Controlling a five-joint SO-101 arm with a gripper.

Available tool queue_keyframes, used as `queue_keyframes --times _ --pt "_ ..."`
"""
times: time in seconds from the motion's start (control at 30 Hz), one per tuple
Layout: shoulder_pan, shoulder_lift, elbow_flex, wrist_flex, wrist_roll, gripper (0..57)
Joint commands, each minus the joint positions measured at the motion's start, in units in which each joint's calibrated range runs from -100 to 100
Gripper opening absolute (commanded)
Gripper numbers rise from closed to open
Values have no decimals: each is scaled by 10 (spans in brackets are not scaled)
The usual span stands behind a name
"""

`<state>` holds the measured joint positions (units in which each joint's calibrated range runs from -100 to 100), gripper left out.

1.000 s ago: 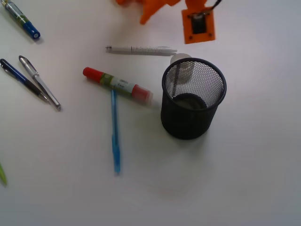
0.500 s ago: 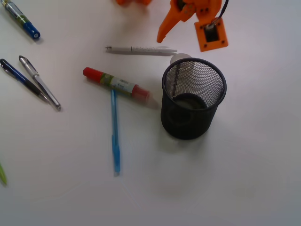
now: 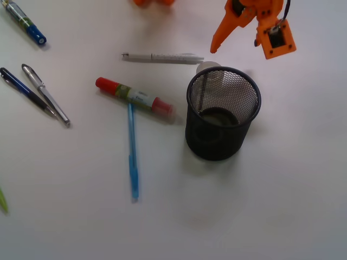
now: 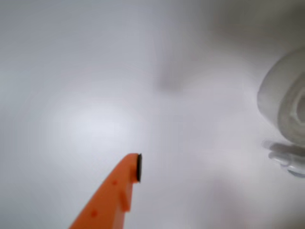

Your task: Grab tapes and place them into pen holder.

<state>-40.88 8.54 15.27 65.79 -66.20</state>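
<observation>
The black mesh pen holder (image 3: 191,103) stands upright at the centre right. It is empty. A whitish tape (image 3: 206,66) sits on the table just behind the holder's far rim, partly hidden by it. In the wrist view this tape (image 4: 285,101) is at the right edge. My orange gripper (image 3: 236,45) hovers behind and to the right of the holder, open and holding nothing. Only one of its fingers (image 4: 125,187) shows in the wrist view, over bare table to the left of the whitish tape.
A white pen (image 3: 162,57) lies behind the holder, touching the whitish tape. A red-capped glue stick (image 3: 135,97) and a blue pen (image 3: 132,151) lie left of the holder. Three more pens (image 3: 38,92) are at the far left.
The gripper has swung to the right along the back of the table, from above the white pen to behind the holder's right side. Nothing else moved.
</observation>
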Motion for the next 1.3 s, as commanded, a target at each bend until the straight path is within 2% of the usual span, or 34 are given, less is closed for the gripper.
queue_keyframes --times 0.0,0.33,1.2,1.27 --pt "16 40 -79 56 17 409" --pt "11 128 -178 61 32 409" --pt "29 196 -179 20 40 409" --pt "29 196 -180 20 40 391"
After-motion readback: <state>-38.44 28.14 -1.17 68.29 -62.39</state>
